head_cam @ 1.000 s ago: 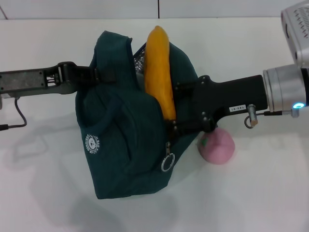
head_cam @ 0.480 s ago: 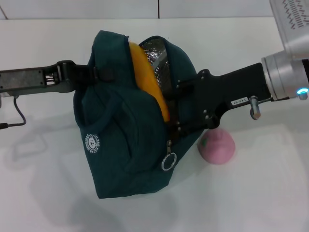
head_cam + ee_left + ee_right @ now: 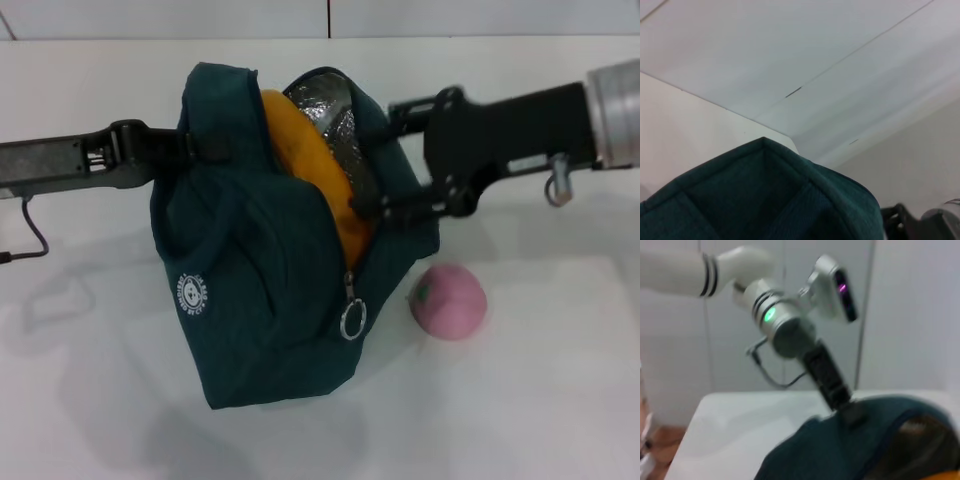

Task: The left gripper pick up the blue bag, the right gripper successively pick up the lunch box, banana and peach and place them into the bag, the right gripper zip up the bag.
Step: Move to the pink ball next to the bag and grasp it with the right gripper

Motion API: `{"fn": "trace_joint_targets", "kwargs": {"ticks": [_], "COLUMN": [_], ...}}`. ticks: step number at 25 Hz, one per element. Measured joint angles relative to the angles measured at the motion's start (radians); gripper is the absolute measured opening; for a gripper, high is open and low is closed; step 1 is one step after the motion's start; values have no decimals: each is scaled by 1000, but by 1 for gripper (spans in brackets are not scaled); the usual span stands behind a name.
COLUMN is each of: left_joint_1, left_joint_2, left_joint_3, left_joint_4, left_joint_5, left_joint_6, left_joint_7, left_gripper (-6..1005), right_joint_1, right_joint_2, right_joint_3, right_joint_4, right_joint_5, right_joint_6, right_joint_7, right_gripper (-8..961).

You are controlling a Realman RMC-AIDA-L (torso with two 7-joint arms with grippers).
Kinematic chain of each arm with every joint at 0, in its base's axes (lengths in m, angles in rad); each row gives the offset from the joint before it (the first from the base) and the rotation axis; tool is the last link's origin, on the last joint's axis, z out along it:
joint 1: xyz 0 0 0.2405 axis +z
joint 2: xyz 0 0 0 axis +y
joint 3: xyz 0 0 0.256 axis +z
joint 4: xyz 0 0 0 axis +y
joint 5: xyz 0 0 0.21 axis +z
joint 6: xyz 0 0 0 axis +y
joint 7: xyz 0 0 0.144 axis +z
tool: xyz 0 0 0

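Left gripper (image 3: 185, 150) is clamped on the upper edge of the blue bag (image 3: 260, 300), holding it above the white worktop (image 3: 540, 400). Opposite it, the right gripper (image 3: 385, 205) sits at the bag's open mouth with its fingers spread apart, just beside the banana (image 3: 320, 185), which lies inside against the silver lining. A pink peach (image 3: 449, 301) rests on the worktop near the bag.

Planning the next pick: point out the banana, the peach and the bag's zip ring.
banana (image 3: 310, 175), head view, exposed yellow flank in the bag's opening.
peach (image 3: 450, 300), head view, middle of its pink top.
zip ring (image 3: 352, 321), head view, the metal loop's rim.
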Motion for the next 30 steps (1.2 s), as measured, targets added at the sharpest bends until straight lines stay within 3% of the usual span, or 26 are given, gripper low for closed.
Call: {"fn": "trace_joint_targets", "kwargs": {"ticks": [11,19,23,30], "left_joint_1": [-2,17,17,10], "left_joint_2": [14,15,13,12], "left_joint_3": [-5,-5,-5,-5], "left_joint_4": [-50,-51,-51,-51], "left_joint_5": [3,8,9,11], "left_joint_6": [-12,-26,-26,-27], "left_joint_7": [22,51,55,55], "left_gripper": [40,40,40,40], "right_joint_1": [-85,-156,-148,-60], "right_joint_2": [-7,-21,-16,-5], "right_joint_3": [237,303,299,245], "right_joint_4": [-41,-23,19,167], "right_joint_5": [38,-142,-228,-306], "right_joint_6": [-44,-135,-143,-92], "right_joint_7": [15,40,59,60], "right_gripper": [709,709,709,710]}}
